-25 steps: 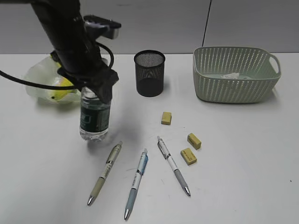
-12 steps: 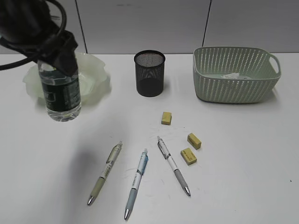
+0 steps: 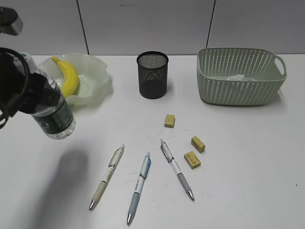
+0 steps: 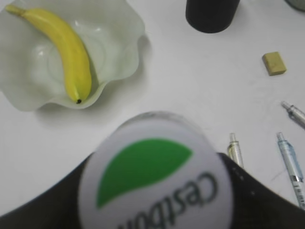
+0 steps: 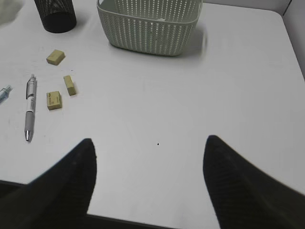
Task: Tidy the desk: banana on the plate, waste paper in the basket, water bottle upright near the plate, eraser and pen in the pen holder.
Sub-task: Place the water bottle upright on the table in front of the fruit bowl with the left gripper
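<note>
Left gripper [image 3: 33, 95] clenches tilted water bottle [image 3: 55, 119] above counter [image 3: 238, 167], plate [image 3: 102, 83] at 1 o'clock; may topple if set down tilted. Right gripper [image 5: 147, 157] released.

Exterior view slanting down from the desk's [image 3: 248, 191] front edge, left wrist view steeply down and close above the water bottle's cap [image 4: 155, 176], right wrist view facing the far edge, all sharing the pen holder [image 3: 152, 75].

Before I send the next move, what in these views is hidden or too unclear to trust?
- Left gripper's fingertips: the water bottle cap fills the left wrist view; only the gripper's body is cut off at the exterior view's left edge.
- Waste paper in the basket: only a white scrap shows over the rim.
- Pen holder contents: dark mesh hides them.
- Right gripper: absent from the exterior view.
</note>
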Available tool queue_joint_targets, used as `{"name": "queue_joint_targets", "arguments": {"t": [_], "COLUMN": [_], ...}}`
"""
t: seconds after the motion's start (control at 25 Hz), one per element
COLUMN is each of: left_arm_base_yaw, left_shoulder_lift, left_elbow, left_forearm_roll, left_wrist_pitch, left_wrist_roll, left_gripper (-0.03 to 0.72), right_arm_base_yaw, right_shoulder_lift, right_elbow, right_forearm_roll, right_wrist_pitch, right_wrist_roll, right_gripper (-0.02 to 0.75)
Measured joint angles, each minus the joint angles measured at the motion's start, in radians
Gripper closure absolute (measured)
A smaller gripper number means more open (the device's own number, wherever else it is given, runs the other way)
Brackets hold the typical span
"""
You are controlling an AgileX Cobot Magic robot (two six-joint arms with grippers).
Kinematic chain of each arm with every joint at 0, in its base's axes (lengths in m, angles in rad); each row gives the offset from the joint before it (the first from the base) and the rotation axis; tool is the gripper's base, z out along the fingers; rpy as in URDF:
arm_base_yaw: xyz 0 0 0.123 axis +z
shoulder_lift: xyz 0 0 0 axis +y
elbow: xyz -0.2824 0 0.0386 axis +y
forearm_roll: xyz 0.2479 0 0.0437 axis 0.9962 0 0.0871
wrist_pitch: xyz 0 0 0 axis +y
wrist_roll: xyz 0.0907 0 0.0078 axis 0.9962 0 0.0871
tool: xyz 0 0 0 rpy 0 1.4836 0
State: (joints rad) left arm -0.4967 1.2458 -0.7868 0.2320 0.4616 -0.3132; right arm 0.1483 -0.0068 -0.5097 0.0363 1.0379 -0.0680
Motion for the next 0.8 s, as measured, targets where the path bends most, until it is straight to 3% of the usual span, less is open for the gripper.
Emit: {"name": "queue_joint_targets", "arguments": {"t": [0.36,0.8], "left_arm_base_yaw": [0.143,0.15], "left_shoulder_lift": [0.162,0.323], "left_elbow": [0.04,0.012], "left_forearm_roll": [0.025,0.038], "left_wrist_pitch": [-0.203,-0.281], "left_wrist_roll": [-0.007,-0.01], "left_gripper": [0.192,0.192], "right_arm_base_yaw": [0.0,0.0], "right_shoulder_lift": [0.0,0.0], "right_elbow": [0.0,0.0], "right_forearm_roll": [0.0,0.0], "right_wrist_pitch": [0.0,0.0], "right_wrist_roll": [0.0,0.0], "right_gripper": [0.187,0.187]}}
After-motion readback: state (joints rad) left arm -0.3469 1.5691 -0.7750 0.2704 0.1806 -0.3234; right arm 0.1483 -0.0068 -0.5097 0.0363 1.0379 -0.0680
